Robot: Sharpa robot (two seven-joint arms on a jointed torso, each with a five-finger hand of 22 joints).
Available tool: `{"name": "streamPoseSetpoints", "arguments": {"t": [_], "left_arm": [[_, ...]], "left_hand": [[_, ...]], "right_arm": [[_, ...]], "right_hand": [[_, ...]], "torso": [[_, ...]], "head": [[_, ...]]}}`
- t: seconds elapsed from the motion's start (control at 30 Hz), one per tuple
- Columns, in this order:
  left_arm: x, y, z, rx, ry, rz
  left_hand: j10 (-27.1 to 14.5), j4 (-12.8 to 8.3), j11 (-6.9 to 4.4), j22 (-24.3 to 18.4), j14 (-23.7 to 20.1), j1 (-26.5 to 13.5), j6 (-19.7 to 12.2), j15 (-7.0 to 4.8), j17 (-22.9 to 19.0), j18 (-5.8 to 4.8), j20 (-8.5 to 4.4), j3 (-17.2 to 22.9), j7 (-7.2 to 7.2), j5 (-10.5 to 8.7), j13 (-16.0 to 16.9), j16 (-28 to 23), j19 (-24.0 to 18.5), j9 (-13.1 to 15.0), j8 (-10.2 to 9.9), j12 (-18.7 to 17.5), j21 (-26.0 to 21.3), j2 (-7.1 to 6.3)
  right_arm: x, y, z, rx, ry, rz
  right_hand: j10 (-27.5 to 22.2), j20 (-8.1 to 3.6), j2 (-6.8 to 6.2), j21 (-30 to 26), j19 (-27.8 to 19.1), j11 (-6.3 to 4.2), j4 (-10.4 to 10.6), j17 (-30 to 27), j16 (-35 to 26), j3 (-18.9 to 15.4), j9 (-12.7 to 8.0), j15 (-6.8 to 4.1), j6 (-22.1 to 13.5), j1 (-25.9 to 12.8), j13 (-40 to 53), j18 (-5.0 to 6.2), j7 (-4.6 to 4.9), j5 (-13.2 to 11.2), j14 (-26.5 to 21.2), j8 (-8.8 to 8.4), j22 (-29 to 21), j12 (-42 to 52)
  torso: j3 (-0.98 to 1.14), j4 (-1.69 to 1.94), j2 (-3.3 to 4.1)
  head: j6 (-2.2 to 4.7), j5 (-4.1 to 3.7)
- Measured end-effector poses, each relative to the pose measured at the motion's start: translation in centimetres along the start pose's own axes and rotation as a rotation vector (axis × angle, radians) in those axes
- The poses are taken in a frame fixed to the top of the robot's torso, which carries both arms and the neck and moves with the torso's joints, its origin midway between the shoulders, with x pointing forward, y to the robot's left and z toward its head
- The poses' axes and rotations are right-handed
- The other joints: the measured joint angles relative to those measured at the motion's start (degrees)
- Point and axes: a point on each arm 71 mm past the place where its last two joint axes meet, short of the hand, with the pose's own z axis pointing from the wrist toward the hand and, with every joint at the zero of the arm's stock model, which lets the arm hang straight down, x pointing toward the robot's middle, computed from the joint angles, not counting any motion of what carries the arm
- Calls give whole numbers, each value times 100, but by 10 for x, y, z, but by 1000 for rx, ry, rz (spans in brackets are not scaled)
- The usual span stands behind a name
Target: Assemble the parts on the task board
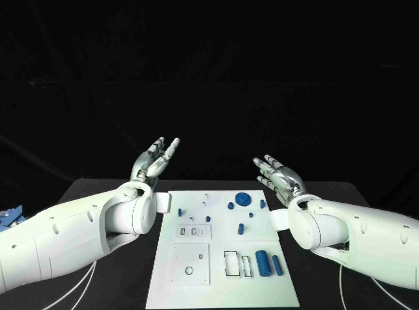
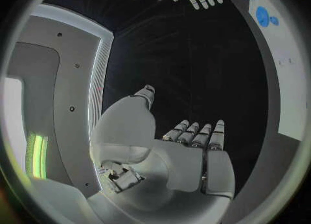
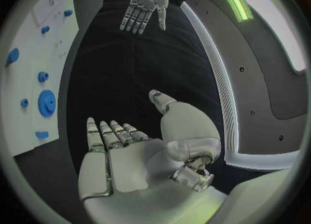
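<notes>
1. Head view, left side: left hand (image 1: 156, 158) is raised off the tabletop (image 1: 116, 194) just past the far-left corner of the task board (image 1: 223, 284), fingers (image 1: 172, 145) spread and straight, holding nothing. Risk: it sits well above the parts, so any reach means a long way down to the board, and the forearm could sweep the small pieces on the left columns.
2. Task board lies in the middle of the tabletop between the two arms, long side running near to far. Parts are loose on it: a blue gear (image 1: 244, 198) at the far end, small blue pegs (image 1: 241, 228) near the middle, a blue cylinder (image 1: 261, 261) and a slimmer blue pin (image 1: 275, 263) at the near right beside white slots. Nothing looks assembled yet, my read.
3. Risk in the middle: cylinder and pin lie side by side, nearly touching. Wide fingers going for one may nudge or roll the other, possibly off the near-right edge.
4. Right side: right hand (image 1: 279, 175) hovers beyond the far-right corner of the board, palm turned inward, fingers (image 1: 265, 161) apart, empty. Risk: the gear is nearest to it and flat on the board, hard to pinch; a slip would skid it.
</notes>
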Motion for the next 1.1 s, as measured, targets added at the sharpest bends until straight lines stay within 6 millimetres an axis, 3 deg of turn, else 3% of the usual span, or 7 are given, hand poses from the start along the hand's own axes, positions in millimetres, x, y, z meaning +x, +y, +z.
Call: {"name": "streamPoseSetpoints", "arguments": {"t": [0.17,0.3,0.47,0.6,0.7,0.83,1.1], "left_arm": [[2,-1,1,9,30,-16],[2,-1,1,11,42,-22],[-8,-3,-1,14,43,-21],[-7,-5,-4,14,69,-35],[-4,-6,-5,13,97,-50],[-6,-8,-8,12,133,-66],[-8,-18,-17,19,217,-81]], "left_hand": [[46,14,61,0,25,73,34,41,16,-1,22,0,7,7,11,0,-7,16,18,0,10,-1],[310,14,291,23,361,252,306,220,159,0,65,0,15,7,67,151,59,132,139,75,67,-32],[1907,13,577,299,1857,644,1159,120,621,50,49,67,76,7,273,862,1266,468,544,539,607,-70],[2811,20,559,536,2984,752,1733,-26,870,319,32,73,126,7,288,1299,2719,663,805,665,1214,-58],[3383,-8,501,561,3629,855,2062,-114,998,403,23,101,154,7,309,1525,3186,764,951,746,1382,-73],[4509,-169,359,566,4289,1141,3225,-296,1126,621,10,309,265,7,375,1740,3741,1128,1496,971,1562,-118],[5407,-447,94,572,5343,1441,3866,-611,1513,623,-226,620,380,7,391,2132,4633,1223,1737,972,1862,-371]], "right_arm": [[1,-1,4,26,92,21],[2,-2,5,42,145,38],[-10,0,9,2,137,-58],[-16,6,11,-54,132,-165],[-18,12,12,-91,136,-232],[-19,19,14,-142,144,-327],[-23,34,18,-227,167,-511]], "right_hand": [[33,31,-47,23,31,74,-128,18,4,108,27,64,7,267,15,0,7,0,64,28,7,28],[255,81,-121,114,158,132,-379,78,107,181,104,138,185,640,49,0,13,-37,279,112,45,75],[1077,77,-204,422,740,199,-766,265,405,352,362,192,773,1253,132,0,53,-81,1099,411,175,239],[2387,71,-323,847,1586,165,-1021,484,820,513,652,123,1614,1630,220,0,114,-81,2247,800,336,468],[3200,65,-415,1097,2141,107,-1149,595,1049,609,810,44,2177,1794,259,71,159,-81,2953,1025,418,562],[3977,57,-540,1346,2732,24,-1282,682,1244,742,954,-63,2831,1918,284,152,214,-81,3654,1244,485,577],[5022,-52,-671,1786,3619,-149,-1446,856,1502,968,1084,-298,3859,2094,313,312,357,-81,4734,1464,625,573]], "torso": [[0,-2,1],[0,-2,1],[-27,-12,35],[-48,-12,94],[-51,0,137],[-50,18,188],[-69,41,346]], "head": [[0,0],[0,0],[-12,4],[-12,-2],[-9,-4],[-7,-23],[-2,-57]]}}
